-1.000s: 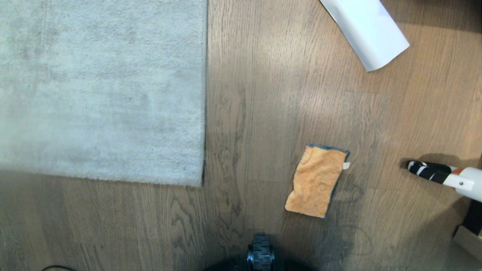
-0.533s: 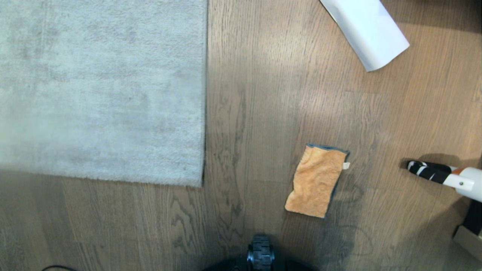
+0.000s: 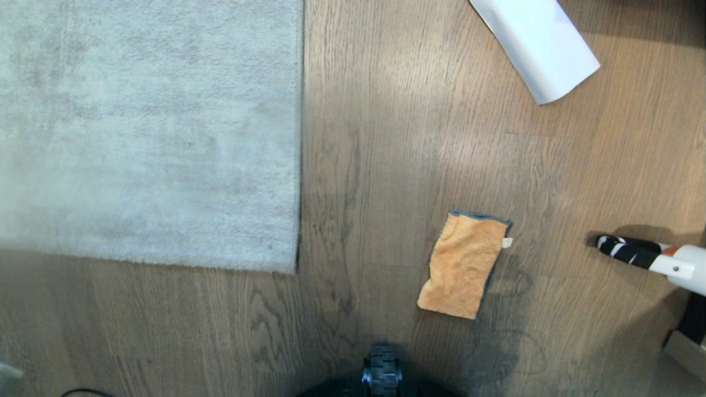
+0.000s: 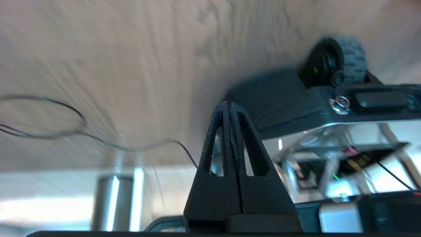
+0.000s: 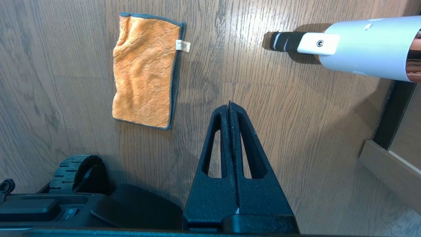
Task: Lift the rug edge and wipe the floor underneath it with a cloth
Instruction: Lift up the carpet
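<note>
Both grippers are seen clenched with nothing between the fingers.

Head view: neither gripper is seen. The rug lies flat at upper left, its corner toward the robot and its right edge running straight up the floor. The cloth lies flat on the bare boards, well apart from the rug on the right side, a small white tag at its upper right corner. A white rolled sheet of paper rests at upper right. A white handheld device with a black-and-white striped tip enters from the right edge, near the cloth but not touching it. A black wheel of the base is visible at the lower edge.

Left wrist view: the left gripper is recorded with fingers pressed together, empty, above blurred floor beside the base and its wheel. A thin black cable loops across the boards.

Right wrist view: the right gripper is noted shut tight and empty, hanging over bare floor. The cloth lies just beside its tip, untouched. The white device lies beyond.
</note>
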You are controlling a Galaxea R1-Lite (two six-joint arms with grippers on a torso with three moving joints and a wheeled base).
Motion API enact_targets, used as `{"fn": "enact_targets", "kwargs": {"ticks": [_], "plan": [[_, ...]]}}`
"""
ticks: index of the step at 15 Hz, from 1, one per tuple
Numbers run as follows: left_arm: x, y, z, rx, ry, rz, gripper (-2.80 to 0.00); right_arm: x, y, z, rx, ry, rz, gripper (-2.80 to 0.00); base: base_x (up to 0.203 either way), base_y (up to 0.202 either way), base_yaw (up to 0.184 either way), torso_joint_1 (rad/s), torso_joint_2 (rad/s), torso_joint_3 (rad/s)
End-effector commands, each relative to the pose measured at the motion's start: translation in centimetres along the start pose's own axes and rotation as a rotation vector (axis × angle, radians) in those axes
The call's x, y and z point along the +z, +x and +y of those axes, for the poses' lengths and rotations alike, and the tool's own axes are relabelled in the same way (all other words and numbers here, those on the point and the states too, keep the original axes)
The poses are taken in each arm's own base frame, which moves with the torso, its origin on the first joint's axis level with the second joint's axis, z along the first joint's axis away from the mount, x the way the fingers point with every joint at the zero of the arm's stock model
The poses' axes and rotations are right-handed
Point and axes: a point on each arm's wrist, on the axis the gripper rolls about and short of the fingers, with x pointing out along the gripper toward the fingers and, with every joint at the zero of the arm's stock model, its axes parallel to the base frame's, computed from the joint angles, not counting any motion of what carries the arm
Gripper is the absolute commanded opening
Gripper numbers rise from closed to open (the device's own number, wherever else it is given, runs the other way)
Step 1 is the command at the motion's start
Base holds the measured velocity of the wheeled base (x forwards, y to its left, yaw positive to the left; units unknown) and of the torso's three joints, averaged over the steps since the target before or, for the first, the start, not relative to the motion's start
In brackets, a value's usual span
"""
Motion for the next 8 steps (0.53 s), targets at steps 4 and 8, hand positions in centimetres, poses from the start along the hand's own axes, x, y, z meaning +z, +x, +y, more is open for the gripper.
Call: {"fn": "enact_targets", "kwargs": {"ticks": [4,8], "plan": [[3.5,7.6,0.3,-0.049,-0.022,0.259,-2.80,0.0,0.0,0.0,-0.001,-0.001,0.000,-2.80,0.000,0.000,0.000,0.000,0.00,0.000],[4.3,12.8,-0.8,-0.081,0.052,0.273,-2.80,0.0,0.0,0.0,0.000,-0.001,0.000,-2.80,0.000,0.000,0.000,0.000,0.00,0.000]]}}
